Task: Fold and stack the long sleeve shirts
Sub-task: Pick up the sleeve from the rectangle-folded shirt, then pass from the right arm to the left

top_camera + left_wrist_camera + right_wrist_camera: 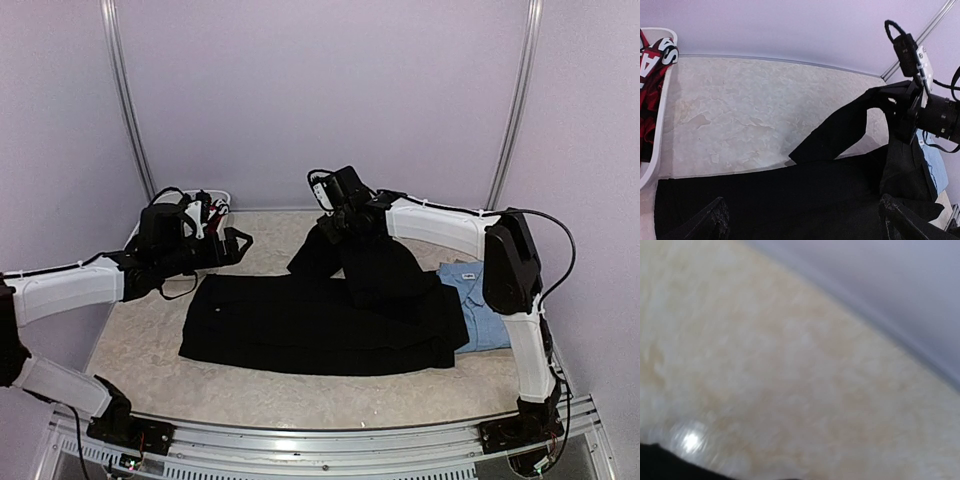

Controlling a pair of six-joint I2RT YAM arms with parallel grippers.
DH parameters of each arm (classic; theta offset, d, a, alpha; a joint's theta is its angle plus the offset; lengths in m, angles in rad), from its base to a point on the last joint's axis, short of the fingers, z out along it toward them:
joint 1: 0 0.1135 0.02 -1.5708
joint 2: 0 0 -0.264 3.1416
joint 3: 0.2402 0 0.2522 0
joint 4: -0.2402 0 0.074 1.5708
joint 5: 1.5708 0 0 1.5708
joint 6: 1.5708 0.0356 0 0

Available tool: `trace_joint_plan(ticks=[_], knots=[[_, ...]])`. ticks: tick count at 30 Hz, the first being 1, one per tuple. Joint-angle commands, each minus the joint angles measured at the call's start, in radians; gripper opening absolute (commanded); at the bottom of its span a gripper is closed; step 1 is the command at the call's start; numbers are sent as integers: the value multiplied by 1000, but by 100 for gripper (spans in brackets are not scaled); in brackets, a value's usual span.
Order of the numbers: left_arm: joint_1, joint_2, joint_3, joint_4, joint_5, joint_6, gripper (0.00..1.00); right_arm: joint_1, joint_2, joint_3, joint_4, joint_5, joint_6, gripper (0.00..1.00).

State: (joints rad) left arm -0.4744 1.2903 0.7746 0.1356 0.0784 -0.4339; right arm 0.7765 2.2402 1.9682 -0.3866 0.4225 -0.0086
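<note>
The black long sleeve shirt [320,325] lies spread across the middle of the table. My right gripper [328,228] is raised above its far edge and shut on one black sleeve [315,255], which hangs down from it. The left wrist view shows the same grip [892,102]. The right wrist view is blurred, with bare table and a strip of black cloth [660,465]. My left gripper [236,243] is open and empty, hovering over the shirt's far left part [790,200]. Its fingers [717,220] stand wide apart. The light blue shirt [482,300] lies at the right, partly under the black one.
A white bin [212,200] holding red cloth [652,75] stands at the back left corner. Purple walls close in the back and sides. A metal rail [330,440] runs along the near edge.
</note>
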Motion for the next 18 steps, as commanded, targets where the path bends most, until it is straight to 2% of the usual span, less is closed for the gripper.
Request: trace_joint_plan(ticks=[1, 8, 13, 18], knots=[[-39, 83, 35, 26, -3, 30, 99, 1, -56, -57, 79, 87, -2, 0], [-69, 181, 34, 115, 90, -18, 99, 2, -158, -184, 191, 101, 6, 0], [-76, 232, 40, 202, 200, -84, 95, 12, -294, -383, 336, 77, 36, 0], [-92, 316, 96, 269, 311, -249, 90, 30, -432, -613, 474, 87, 70, 0]])
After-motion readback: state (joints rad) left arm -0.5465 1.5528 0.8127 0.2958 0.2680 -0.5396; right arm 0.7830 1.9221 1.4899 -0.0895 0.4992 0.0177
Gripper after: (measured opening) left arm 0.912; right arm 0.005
